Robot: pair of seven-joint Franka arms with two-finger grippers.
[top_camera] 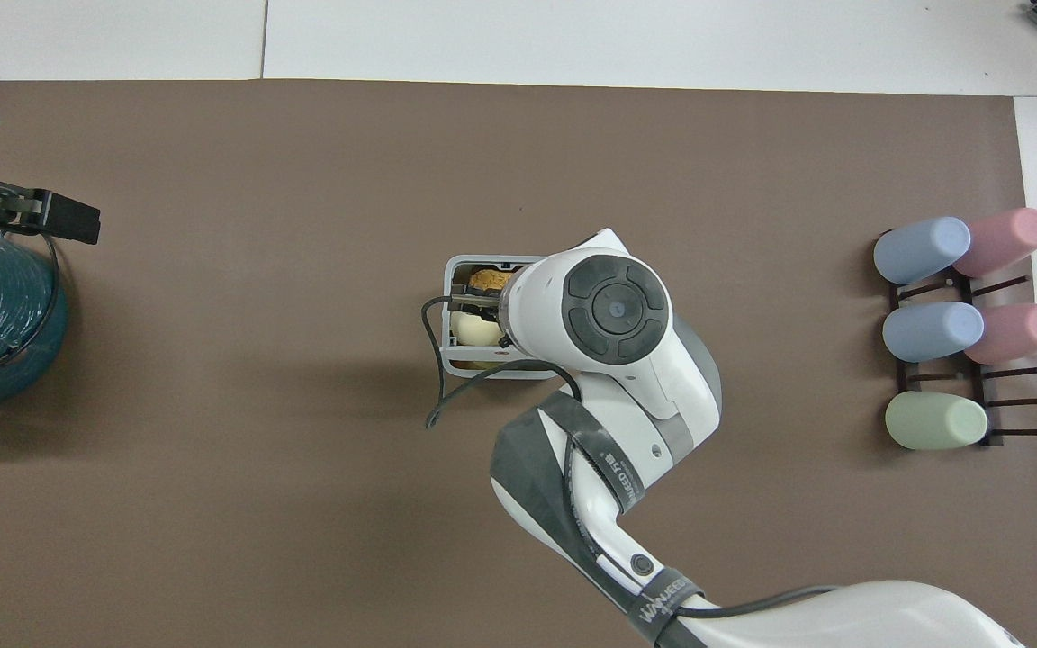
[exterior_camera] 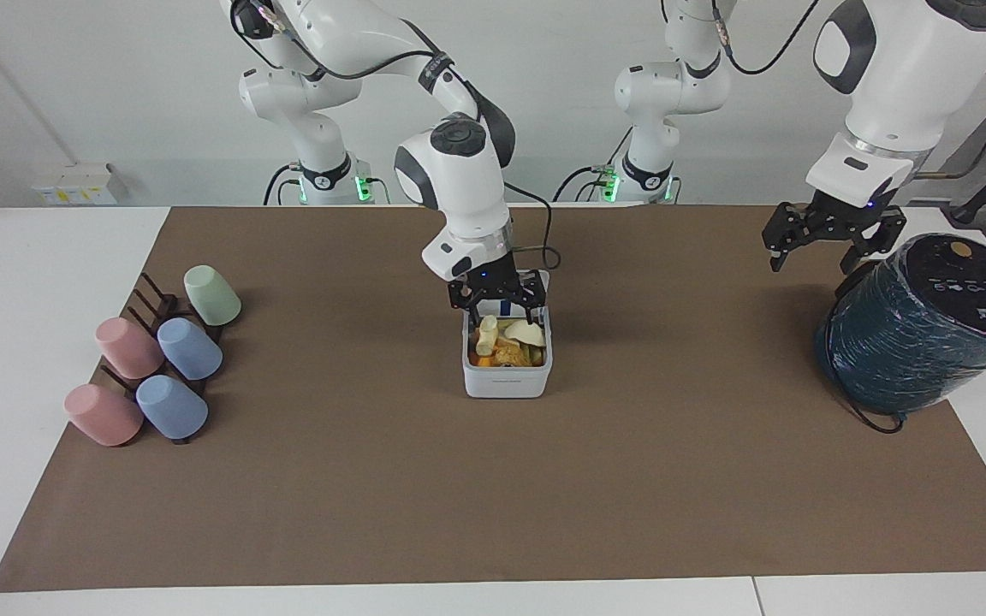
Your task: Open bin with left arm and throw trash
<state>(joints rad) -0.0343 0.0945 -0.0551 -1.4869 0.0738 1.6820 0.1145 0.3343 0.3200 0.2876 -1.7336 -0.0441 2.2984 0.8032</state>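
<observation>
The bin sits at the middle of the frame in the facing view, on the brown mat that covers the table, its top open. Inside lies the trash: a pale yellow peel piece, a cream lump and a golden-brown lump, heaped together. In the overhead view the cream lump and the brown lump show beside the white wrist.

The right hand hangs right over the bin's opening, fingers spread apart and gripping nothing, tips just above the scraps. Its arm comes down from the upper left of the facing view.

The left hand hovers at the upper right of that view, over the mat beside the dark-teal wrapped cylinder, fingers apart and empty; this arm waits.

At the left of the facing view, five pastel cups lie on a dark rack.
</observation>
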